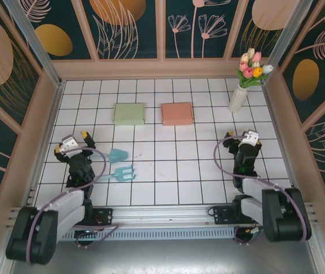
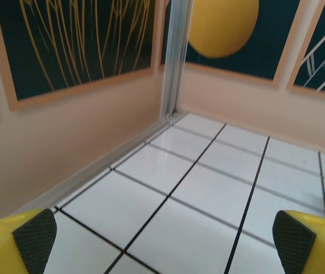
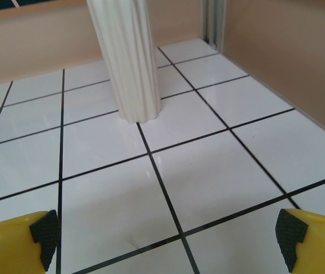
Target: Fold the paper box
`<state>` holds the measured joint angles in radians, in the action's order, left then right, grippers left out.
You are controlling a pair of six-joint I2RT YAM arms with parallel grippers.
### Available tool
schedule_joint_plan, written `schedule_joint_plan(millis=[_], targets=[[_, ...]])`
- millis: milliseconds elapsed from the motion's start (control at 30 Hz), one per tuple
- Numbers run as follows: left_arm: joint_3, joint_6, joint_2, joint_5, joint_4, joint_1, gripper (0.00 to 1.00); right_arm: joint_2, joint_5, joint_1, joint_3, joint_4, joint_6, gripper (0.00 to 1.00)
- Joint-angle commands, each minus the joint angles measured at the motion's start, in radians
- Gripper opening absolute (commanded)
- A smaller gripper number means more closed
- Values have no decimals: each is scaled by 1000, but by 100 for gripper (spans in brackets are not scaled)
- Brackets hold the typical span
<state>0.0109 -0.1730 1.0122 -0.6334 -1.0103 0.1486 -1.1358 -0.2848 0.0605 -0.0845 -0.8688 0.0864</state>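
Left hand: we see the left hand [image 2: 165,240] spread wide and gripping nothing, over bare tile near the left wall.
Right hand: the right hand [image 3: 168,234] is just as wide and empty, and faces the white ribbed vase [image 3: 129,57].
Task's thing: a pale green flat paper box [image 1: 129,113] and a salmon-pink flat paper box [image 1: 177,113] lie side by side, not touching, toward the far side of the white tiled bench [image 1: 168,188]. Both are well apart from both hands, and we cannot tell which one is meant.
Risk, right side: we judge the vase the chief hazard. It is tall and narrow and stands just ahead of the right hand, so an arm swinging across could tip it.
Risk, left side: a teal plastic trowel [image 1: 116,154] and a teal plastic fork [image 1: 122,172] lie just beside the left arm, and a low reach could drag them along.
Risk, boxes: thin paper on slick tile may slide or crease if one hand presses alone.
Containers: the vase holds a bunch of tulips [image 1: 253,67]. Both boxes lie flat and shut, and we cannot tell what is inside.
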Motion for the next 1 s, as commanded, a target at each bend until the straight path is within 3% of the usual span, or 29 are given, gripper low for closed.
schedule_joint_plan(millis=[0,233,433,567,667,733,833,967], targets=[[57,-36,107,107,-93,-28,99,-50,34,-8,-23,-205,-27,99],[170,-4,283,163,-119,-60,99,-162,129,-23,-28,-367,-88,99],[167,48,319,195,-190,-69,99,-322,231,-25,25,-633,-130,99],[91,77,459,260,-490,-80,99,-334,218,-26,-1,-595,-124,99],[148,94,531,289,-455,-80,99,-383,216,-34,-39,-566,-112,99],[203,60,509,259,-309,-92,99,-397,203,-45,-85,-493,-93,99],[200,59,514,264,-323,-96,99,-399,217,-80,-138,-388,-54,99],[198,62,510,266,-322,-97,99,-404,262,-90,-144,-382,-60,99]])
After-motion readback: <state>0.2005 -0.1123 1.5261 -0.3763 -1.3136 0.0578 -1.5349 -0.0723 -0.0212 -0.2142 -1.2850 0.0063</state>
